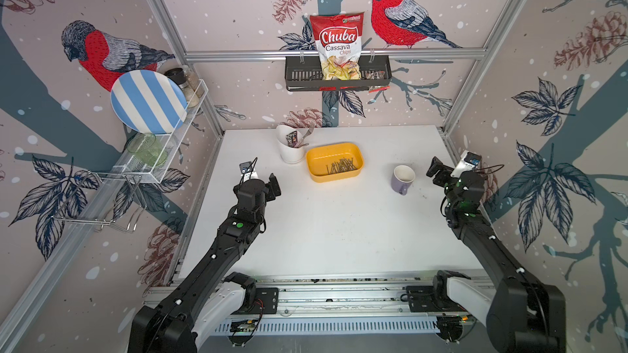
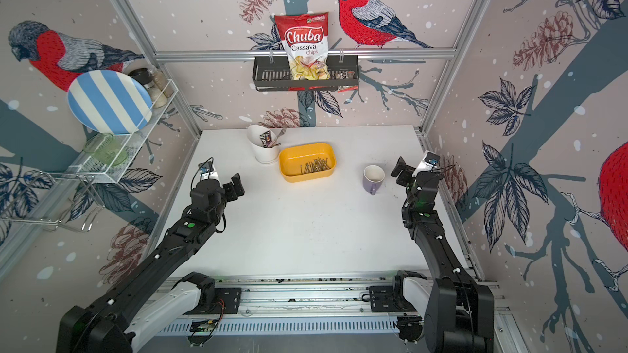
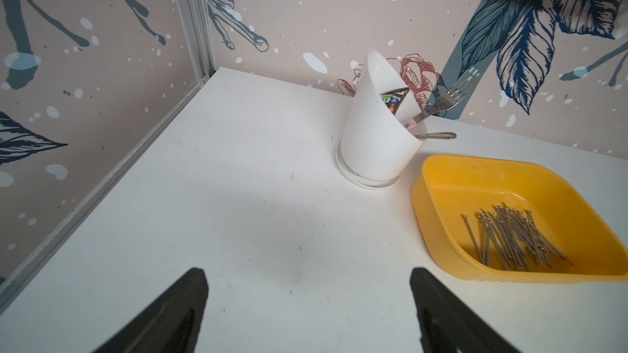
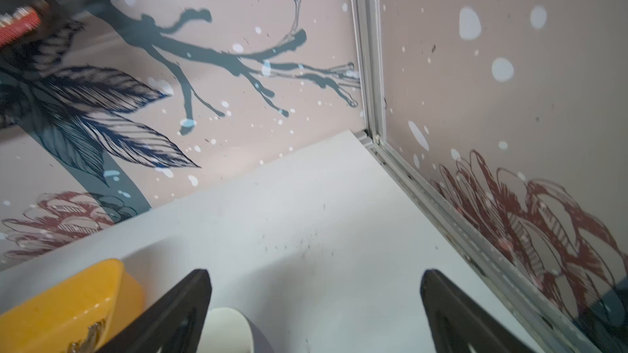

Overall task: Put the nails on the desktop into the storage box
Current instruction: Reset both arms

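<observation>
The yellow storage box [image 1: 334,178] [image 2: 307,178] stands at the back middle of the white desktop [image 1: 323,232]. The nails [image 1: 341,166] [image 2: 314,165] I see lie in a loose heap inside it, sharp in the left wrist view [image 3: 513,239] within the box wall [image 3: 438,232]. My left gripper [image 1: 273,187] [image 3: 307,271] hovers open over bare desktop, left of the box. My right gripper [image 1: 436,169] [image 4: 314,273] is open at the right side, beside the mug, with nothing between its fingers. A corner of the box [image 4: 61,303] shows in the right wrist view.
A white cutlery cup [image 1: 290,149] [image 3: 377,144] holding forks [image 3: 448,96] stands just off the box's left end. A lilac mug [image 1: 402,178] [image 4: 227,331] stands right of the box. A black wall basket [image 1: 336,74] holds a chips bag; a wire rack [image 1: 163,151] hangs left.
</observation>
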`<move>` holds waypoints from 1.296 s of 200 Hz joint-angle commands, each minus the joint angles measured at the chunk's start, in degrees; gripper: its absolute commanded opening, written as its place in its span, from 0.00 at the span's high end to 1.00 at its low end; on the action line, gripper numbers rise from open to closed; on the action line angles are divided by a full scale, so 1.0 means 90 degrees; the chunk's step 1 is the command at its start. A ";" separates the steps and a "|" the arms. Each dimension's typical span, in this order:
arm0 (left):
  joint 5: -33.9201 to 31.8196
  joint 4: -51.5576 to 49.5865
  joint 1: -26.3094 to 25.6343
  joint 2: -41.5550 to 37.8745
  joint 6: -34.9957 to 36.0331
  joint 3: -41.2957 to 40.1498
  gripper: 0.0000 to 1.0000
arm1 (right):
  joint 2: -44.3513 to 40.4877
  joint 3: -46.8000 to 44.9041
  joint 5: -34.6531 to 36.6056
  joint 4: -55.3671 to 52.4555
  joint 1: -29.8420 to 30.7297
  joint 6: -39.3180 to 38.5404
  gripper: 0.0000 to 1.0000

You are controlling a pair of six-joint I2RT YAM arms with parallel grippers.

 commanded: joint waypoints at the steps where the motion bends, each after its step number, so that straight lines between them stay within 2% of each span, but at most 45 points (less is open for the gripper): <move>1: -0.0171 0.0245 0.0170 -0.0019 0.0091 -0.0048 0.05 | 0.0204 -0.0243 0.0259 0.0558 -0.0216 0.0039 0.00; 26: -0.0142 0.0095 0.0361 -0.0052 0.0193 -0.0106 0.05 | 0.0727 -0.0253 0.0271 0.0667 -0.0413 0.0064 0.00; 50: -0.0074 0.0167 0.0561 -0.0111 0.0365 -0.0230 0.05 | 0.1292 -0.0117 -0.0048 0.0744 -0.0542 -0.0013 0.00; 81: 0.0138 0.0164 0.0773 -0.0159 0.0488 -0.0385 0.05 | 0.1844 -0.0168 -0.0148 0.1344 -0.0580 -0.0212 0.00; 123: 0.0432 0.0468 0.1021 0.0147 0.0760 -0.0410 0.05 | 0.2521 -0.0444 -0.0483 0.2182 -0.0564 0.0171 0.00; 144: 0.0562 0.0912 0.1103 0.0407 0.1080 -0.0463 0.05 | 0.2624 -0.0662 -0.0613 0.2897 -0.0435 0.0202 0.00; 171: 0.0916 0.1560 0.1347 0.0870 0.1305 -0.0460 0.05 | 0.2801 -0.0352 -0.0733 0.2513 -0.0286 -0.0042 0.00; 240: 0.1305 0.3964 0.1512 0.2301 0.1625 -0.1064 0.06 | 0.2833 -0.0493 -0.0664 0.2882 0.0264 -0.0705 0.00; 259: 0.1350 0.4335 0.1518 0.2622 0.1677 -0.1113 0.05 | 0.2840 -0.0475 -0.0592 0.2848 0.0356 -0.0795 0.00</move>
